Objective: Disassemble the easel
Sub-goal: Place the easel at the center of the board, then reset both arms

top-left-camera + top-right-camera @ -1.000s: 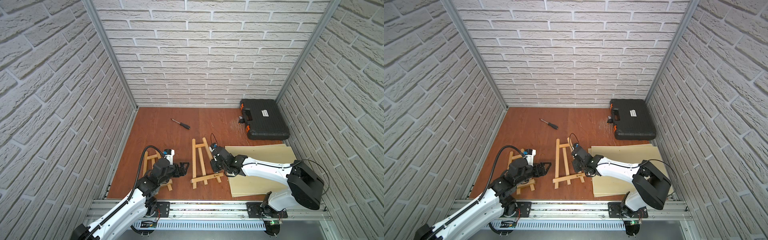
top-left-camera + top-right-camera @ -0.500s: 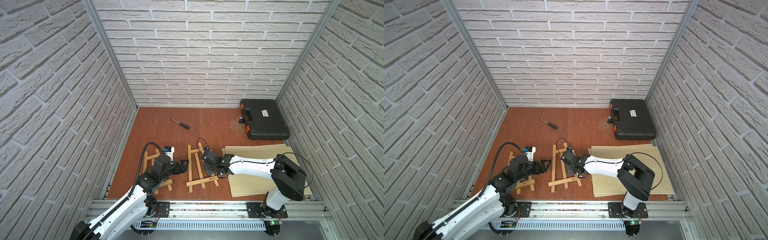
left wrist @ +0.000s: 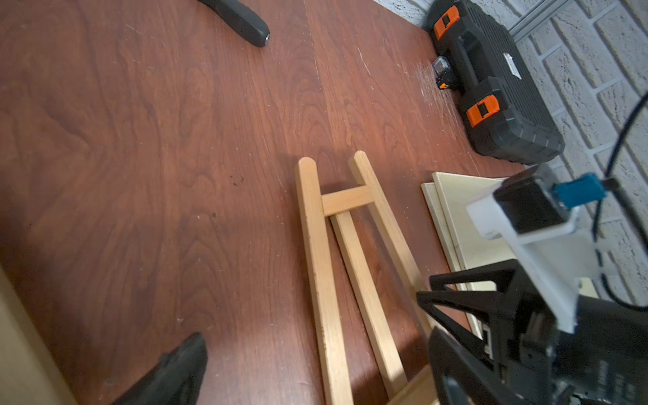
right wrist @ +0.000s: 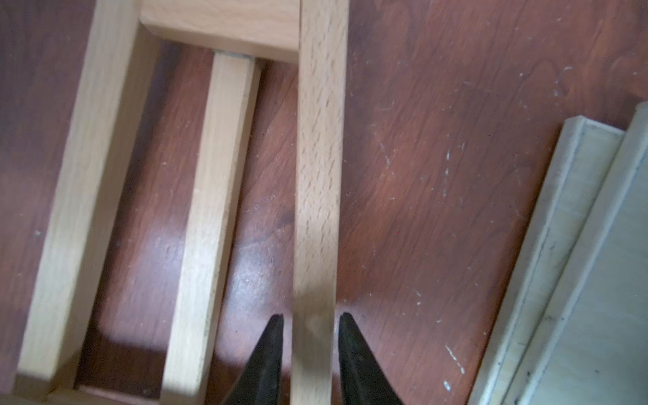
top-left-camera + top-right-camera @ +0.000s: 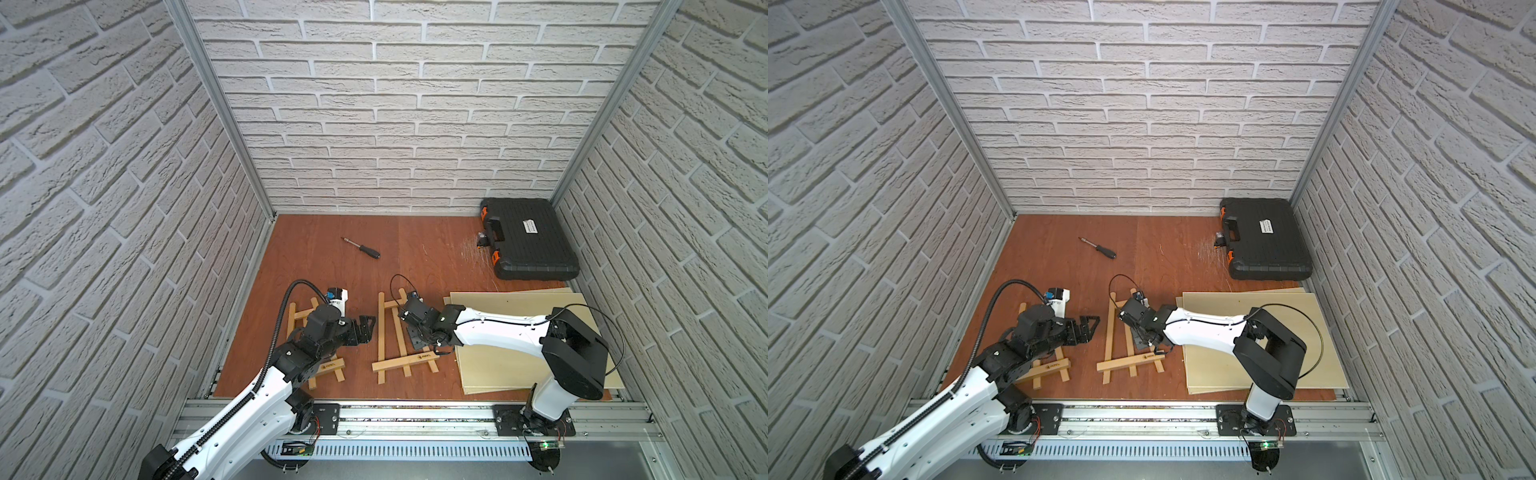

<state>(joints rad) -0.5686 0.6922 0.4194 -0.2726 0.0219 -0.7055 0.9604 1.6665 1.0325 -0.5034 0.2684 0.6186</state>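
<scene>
Pale wooden easel (image 5: pixel 381 332) lies flat at the lower centre of the reddish surface (image 5: pixel 316 257) in both top views. The right fingers (image 4: pixel 270 350) straddle its right-hand leg, released, with a thin gap on each side. The left fingers (image 5: pixel 367 321) are spread wide and empty, between it and a second easel (image 5: pixel 328 365) at lower left.

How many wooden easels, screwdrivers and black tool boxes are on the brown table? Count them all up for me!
Light wooden easels: 2
Black-handled screwdriver: 1
Black plastic tool case with orange latches: 1
Total: 4
</scene>
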